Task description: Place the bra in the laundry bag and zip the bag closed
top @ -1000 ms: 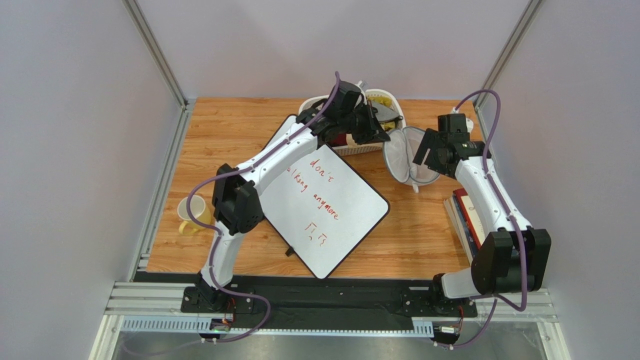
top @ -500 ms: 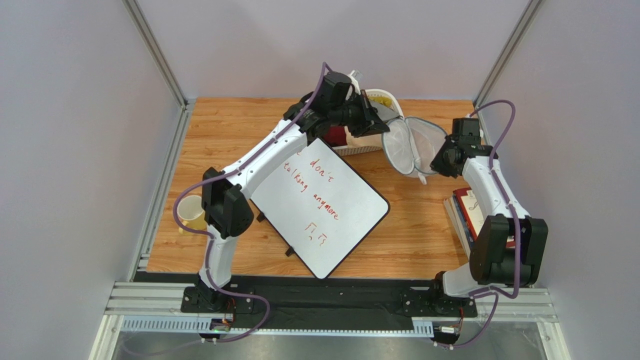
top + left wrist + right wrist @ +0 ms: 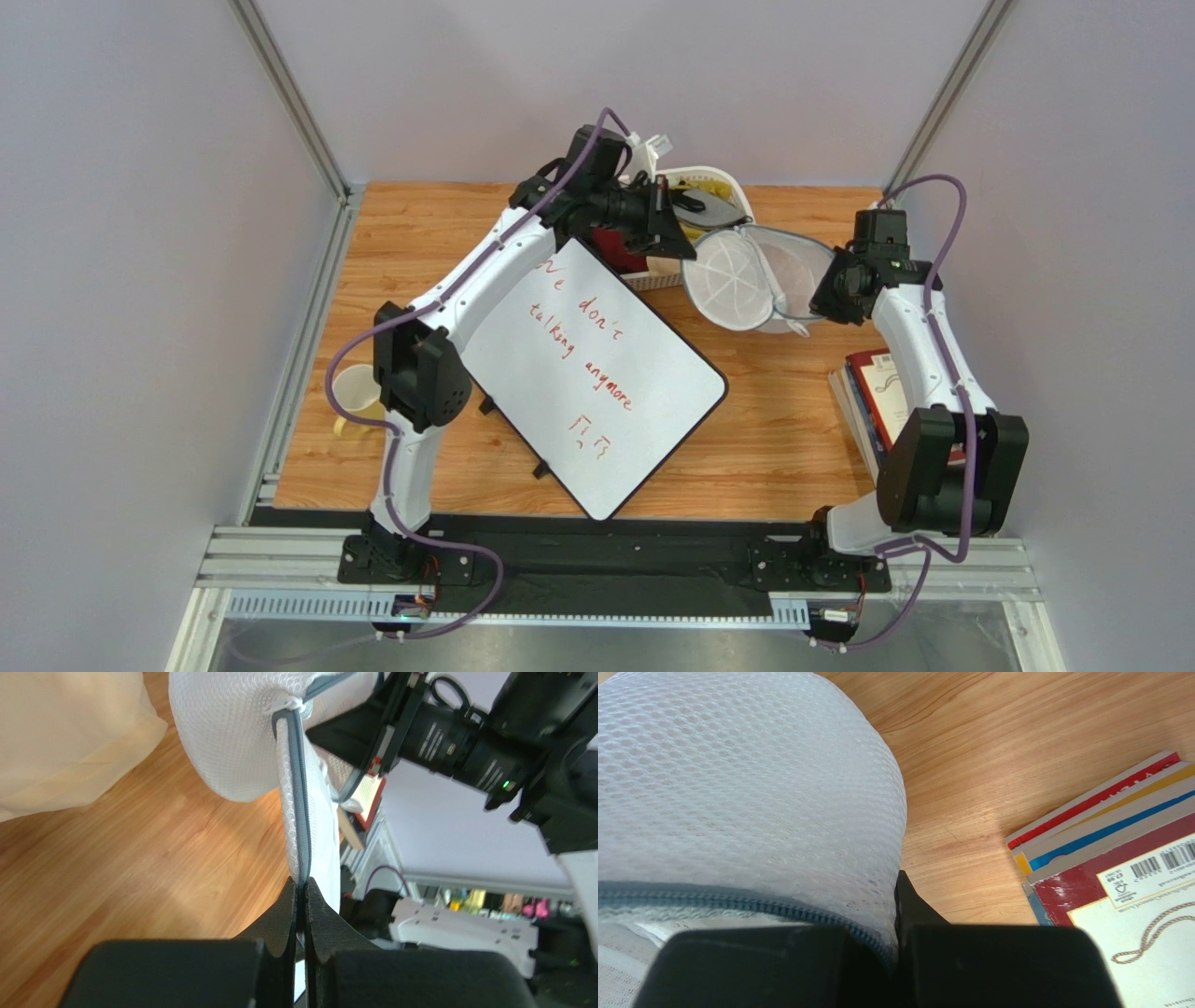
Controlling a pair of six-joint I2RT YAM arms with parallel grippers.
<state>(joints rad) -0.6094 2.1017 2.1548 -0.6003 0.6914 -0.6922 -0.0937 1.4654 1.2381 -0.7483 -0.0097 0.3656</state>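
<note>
Two grippers, one bag | left gripper point(image 3: 302, 885): we see its jaws pressed tight on the grey zipper band point(image 3: 300, 798) of the laundry bag point(image 3: 737, 280) | right gripper point(image 3: 899, 903): jaws clamped on the bag's mesh rim | bag stretched between both arms over the wooden table point(image 3: 421, 252), just beside the white basket point(image 3: 709, 179)

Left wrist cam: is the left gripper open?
No, the left gripper is pinched shut on the grey zipper band of the white mesh laundry bag.
</note>
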